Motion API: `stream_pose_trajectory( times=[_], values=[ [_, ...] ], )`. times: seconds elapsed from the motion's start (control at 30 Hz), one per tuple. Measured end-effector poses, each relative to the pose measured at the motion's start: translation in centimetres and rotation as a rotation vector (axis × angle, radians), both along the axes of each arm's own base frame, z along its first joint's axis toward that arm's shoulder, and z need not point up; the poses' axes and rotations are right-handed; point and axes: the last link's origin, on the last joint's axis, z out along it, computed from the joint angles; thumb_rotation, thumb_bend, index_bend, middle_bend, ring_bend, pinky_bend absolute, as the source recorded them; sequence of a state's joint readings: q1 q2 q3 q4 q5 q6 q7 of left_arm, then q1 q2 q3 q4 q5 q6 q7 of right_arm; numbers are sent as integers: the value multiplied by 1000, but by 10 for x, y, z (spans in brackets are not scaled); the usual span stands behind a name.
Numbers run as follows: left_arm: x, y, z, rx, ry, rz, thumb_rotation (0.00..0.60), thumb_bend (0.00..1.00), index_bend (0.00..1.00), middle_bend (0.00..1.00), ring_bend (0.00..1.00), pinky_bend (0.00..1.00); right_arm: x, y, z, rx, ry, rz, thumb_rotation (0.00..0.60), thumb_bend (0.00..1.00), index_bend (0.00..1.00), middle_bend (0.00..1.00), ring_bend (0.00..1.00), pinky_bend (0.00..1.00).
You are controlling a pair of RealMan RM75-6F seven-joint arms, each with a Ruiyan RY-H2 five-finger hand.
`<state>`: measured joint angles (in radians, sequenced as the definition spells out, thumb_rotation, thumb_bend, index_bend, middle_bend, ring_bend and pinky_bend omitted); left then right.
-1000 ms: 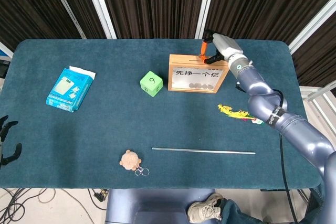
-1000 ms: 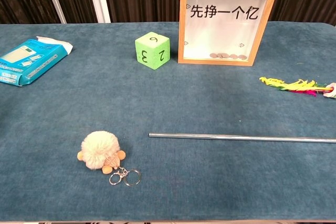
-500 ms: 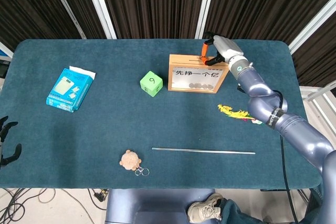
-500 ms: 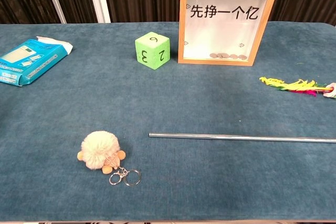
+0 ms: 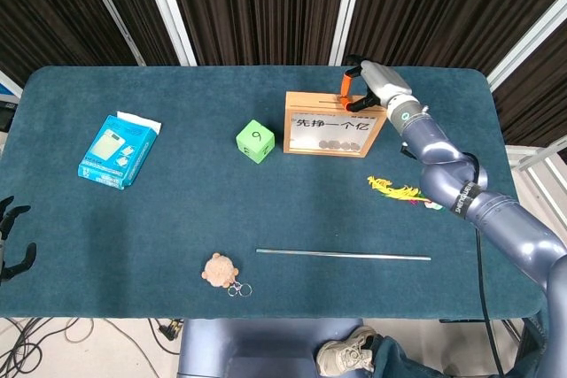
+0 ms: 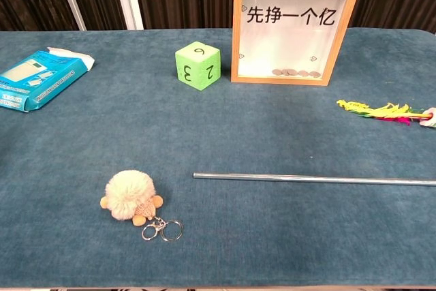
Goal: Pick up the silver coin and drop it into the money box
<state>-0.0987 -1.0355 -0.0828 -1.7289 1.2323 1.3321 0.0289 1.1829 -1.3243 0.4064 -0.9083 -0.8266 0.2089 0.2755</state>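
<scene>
The right robot hand (image 5: 361, 86) hovers at the top edge of the upright wooden money box (image 5: 333, 124); whether its fingers pinch a coin cannot be told. Several silver coins (image 6: 295, 73) lie behind the box's clear front. The left robot hand (image 5: 12, 241), fingers spread, sits at the bench (image 5: 177, 210) edge.

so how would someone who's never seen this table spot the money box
On the blue table, look toward the far edge, just right of the green die. The money box is the upright wooden frame with a clear front, printed characters and coins lying along its bottom.
</scene>
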Motion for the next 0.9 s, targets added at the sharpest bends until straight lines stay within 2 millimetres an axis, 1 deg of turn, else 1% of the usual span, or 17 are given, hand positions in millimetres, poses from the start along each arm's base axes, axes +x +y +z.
stream_pose_trajectory(
  times=[0.4, 0.47, 0.73, 0.8, 0.9],
  values=[
    [0, 0, 1, 1, -4, 4, 600, 434, 199, 15, 0, 51, -5, 0, -5, 8, 17, -10, 600, 482, 824, 73, 0, 0],
    [0, 0, 1, -1, -3, 5, 600, 435, 199, 15, 0, 51, -5, -1, -6, 10, 19, -11, 600, 482, 812, 71, 0, 0],
    [0, 0, 1, 0, -4, 7, 600, 435, 199, 15, 0, 51, -6, 0, -8, 33, 23, -21, 600, 482, 593, 48, 0, 0],
    [0, 0, 1, -1, -4, 8, 600, 434, 199, 15, 0, 51, -6, 0, -7, 39, 23, -24, 600, 482, 550, 44, 0, 0],
    [-1, 0, 1, -1, -5, 11, 600, 435, 199, 15, 0, 51, -6, 1, -6, 46, 24, -26, 600, 482, 524, 41, 0, 0]
  ],
)
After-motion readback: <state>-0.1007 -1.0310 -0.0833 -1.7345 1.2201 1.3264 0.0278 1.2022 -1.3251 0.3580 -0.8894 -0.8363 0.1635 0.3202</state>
